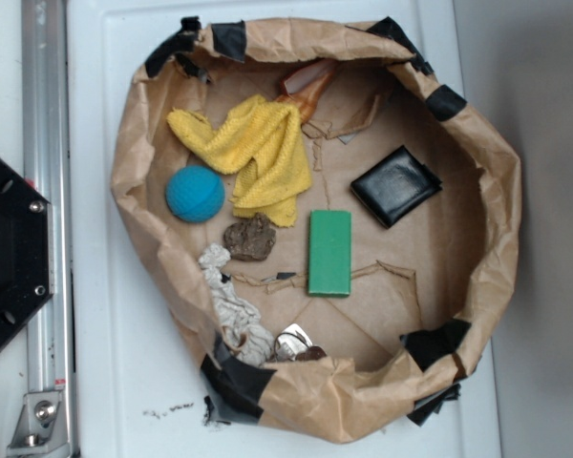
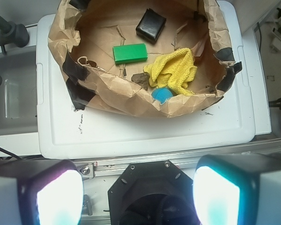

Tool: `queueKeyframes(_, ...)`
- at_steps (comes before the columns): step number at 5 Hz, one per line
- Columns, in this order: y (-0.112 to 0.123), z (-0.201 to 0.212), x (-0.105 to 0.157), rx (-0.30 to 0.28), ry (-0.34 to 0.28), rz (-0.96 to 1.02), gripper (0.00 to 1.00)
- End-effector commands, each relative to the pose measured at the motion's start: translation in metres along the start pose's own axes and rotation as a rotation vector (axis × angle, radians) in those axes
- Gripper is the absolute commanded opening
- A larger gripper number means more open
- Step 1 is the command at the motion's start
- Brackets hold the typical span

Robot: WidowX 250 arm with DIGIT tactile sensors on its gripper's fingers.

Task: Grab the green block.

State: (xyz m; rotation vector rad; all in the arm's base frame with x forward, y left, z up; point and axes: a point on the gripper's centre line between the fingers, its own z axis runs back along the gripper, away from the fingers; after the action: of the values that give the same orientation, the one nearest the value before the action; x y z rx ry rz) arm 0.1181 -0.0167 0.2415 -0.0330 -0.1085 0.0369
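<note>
Flat bright-green rectangular block (image 1: 329, 253) lies face-down on the floor of the crumpled brown paper bin (image 1: 497, 219), roughly centre, long axis running crosswise to the robot base in the exterior view. Nothing touches it. Black leather wallet (image 1: 395, 185) is near one end but apart; brown lumpy rock-like piece (image 1: 249, 238) sits just beside the other long side with a gap. Yellow knit cloth (image 1: 253, 153) is close by the block's end, blue-teal ball (image 1: 194, 194) is further off, and a grey crumpled rag (image 1: 231, 305) lies against the bin wall.

Gripper (image 2: 131, 194) fingers stand wide apart with nothing between them, seen in the wrist view only, held high and back over the robot base, outside the bin. The exterior view shows no arm over the bin.

Step in hand: approach hasn't begun. Next move probably needs travel forward over the bin rim, wrist rotated so the jaws span the block's short width, then straight descent. Block is thin, so the fingers have to get nearly to the paper floor.
</note>
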Motion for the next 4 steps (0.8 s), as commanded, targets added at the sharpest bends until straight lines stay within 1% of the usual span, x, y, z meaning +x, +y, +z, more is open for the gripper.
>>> queueKeyframes(1, 0.000, 0.000, 0.000, 0.000, 0.000, 0.000, 1.00)
queueKeyframes(2, 0.018, -0.052, 0.025, 0.066, 0.033, 0.145, 1.00)
queueKeyframes(3, 0.027, -0.099, 0.041, 0.045, 0.074, 0.309, 1.00)
queueKeyframes(4, 0.028, -0.114, 0.071, -0.039, 0.001, 0.511, 1.00)
